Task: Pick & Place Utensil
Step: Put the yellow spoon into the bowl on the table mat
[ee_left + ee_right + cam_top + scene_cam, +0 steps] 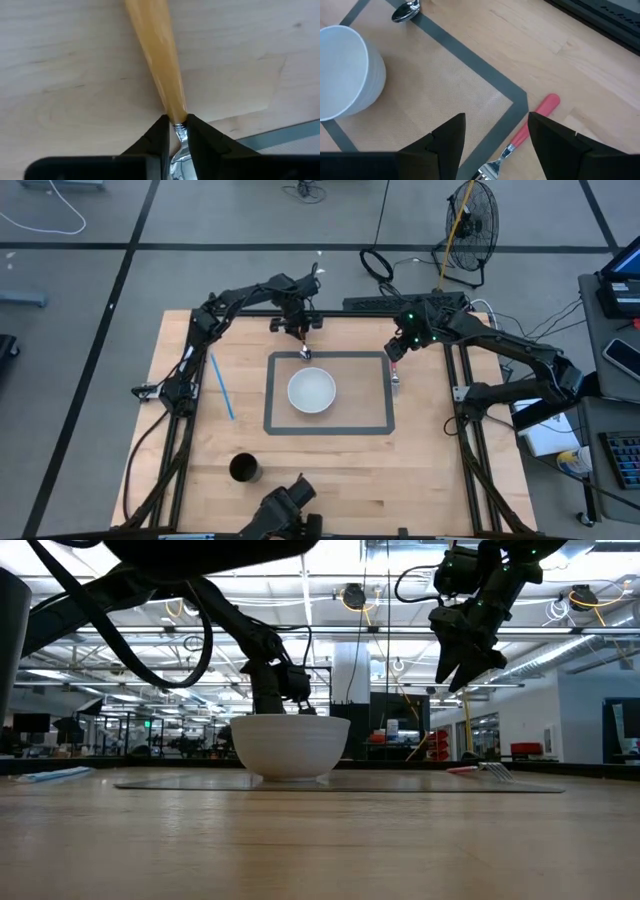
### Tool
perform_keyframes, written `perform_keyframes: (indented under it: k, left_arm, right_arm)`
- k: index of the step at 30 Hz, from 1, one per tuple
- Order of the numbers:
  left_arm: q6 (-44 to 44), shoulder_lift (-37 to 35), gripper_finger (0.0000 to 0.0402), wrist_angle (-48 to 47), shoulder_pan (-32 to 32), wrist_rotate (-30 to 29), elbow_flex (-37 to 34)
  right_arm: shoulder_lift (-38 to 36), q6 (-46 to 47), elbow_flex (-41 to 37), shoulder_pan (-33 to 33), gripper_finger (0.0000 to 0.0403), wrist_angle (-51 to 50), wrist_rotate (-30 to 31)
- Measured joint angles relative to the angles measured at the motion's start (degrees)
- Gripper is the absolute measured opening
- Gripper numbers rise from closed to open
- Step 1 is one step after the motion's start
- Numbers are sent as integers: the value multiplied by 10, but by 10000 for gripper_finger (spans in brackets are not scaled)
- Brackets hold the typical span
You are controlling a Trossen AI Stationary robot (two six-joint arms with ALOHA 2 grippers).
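Note:
A spoon with an orange handle [155, 45] and a metal bowl [406, 11] lies at the far edge of the grey-bordered mat [378, 358], bowl end on the grey border. My left gripper [301, 337] is over it, shut on it. A fork with a pink handle [535, 120] lies on the wood just right of the mat, tines [492, 770] toward the near edge. My right gripper [496, 122] hangs open above the fork, well clear of it in the low view [462, 680]. A white bowl [311, 390] stands in the middle of the mat. My left gripper pinches the spoon's thin metal neck [179, 129], right where the orange handle ends, between its two fingertips. The fingers come from above, pointing down, and lie across the spoon. The spoon's metal bowl [306, 354] lies on the mat's far border.
A blue straw [222, 385] lies on the wood left of the mat. A black cup [245, 468] stands near the table's near edge. A camera mount [285, 505] sits at the near edge. Bare wood shows right of the fork.

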Motion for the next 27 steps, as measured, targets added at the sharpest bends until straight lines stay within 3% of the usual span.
perform_keyframes:
  k: [20, 27]
  left_arm:
    - [15, 0, 70, -17, -2, -2, -1]
    - [51, -1, 8, -20, -1, -23, 0]
  right_arm:
    - [0, -12, 0, 0, 210, 0, 0]
    - [0, -16, 0, 0, 210, 0, 0]
